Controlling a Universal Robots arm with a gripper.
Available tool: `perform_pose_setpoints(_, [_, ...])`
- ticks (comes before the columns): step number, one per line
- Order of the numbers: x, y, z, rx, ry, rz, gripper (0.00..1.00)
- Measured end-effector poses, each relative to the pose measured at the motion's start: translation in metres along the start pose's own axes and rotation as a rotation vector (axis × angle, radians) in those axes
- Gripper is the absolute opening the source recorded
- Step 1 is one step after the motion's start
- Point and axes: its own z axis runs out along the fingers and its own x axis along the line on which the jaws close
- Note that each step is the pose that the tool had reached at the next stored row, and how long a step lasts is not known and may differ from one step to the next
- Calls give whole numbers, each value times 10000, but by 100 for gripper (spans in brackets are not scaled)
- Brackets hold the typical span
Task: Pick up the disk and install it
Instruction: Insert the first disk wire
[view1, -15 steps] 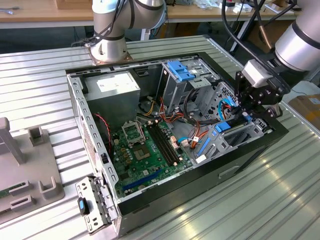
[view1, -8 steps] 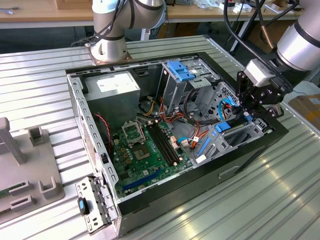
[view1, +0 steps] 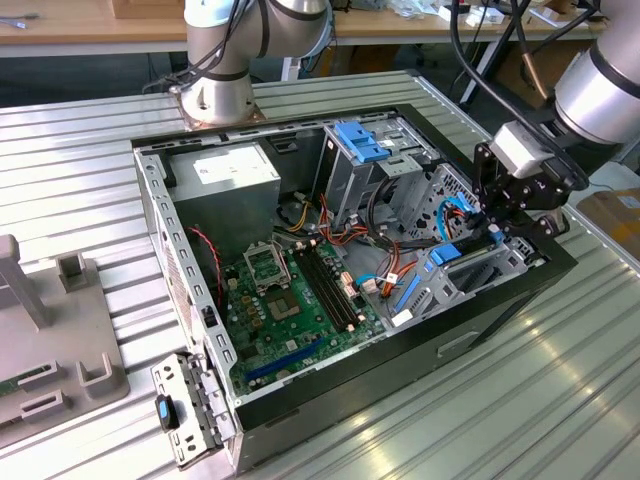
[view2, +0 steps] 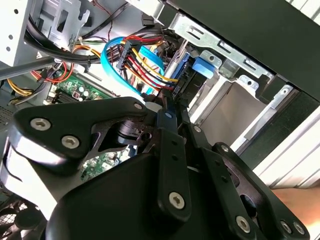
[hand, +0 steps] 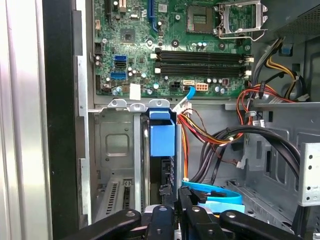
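The disk (hand: 162, 170) stands on edge in the grey drive bay (hand: 115, 145) at the front of the open computer case (view1: 480, 320). Its bright blue carrier rail (hand: 162, 136) points toward the motherboard. In the second wrist view the disk (view2: 186, 75) sits just past my fingertips, beside the blue clip (view2: 202, 65). My gripper (view1: 492, 232) hangs over this bay on the exterior view's right, and its black fingers (hand: 161, 220) are drawn together on the disk's near edge. In both wrist views the gripper (view2: 167, 107) (hand: 174, 207) looks shut on the disk, whose label is hidden.
A green motherboard (view1: 290, 300) lies on the case floor. The grey power-supply box (view1: 235, 172) and an upright cage with a blue bracket (view1: 360, 140) stand at the back. Red, yellow and blue cables (view2: 135, 55) crowd the bay. A grey fixture (view1: 50, 340) sits on the ribbed table.
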Motion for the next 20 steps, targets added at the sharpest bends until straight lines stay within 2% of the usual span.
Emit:
perform_pose_setpoints(4, [18, 22, -2, 20, -6, -16, 16])
perform_pose_setpoints(20, [18, 20, 20, 22, -9, -32, 16])
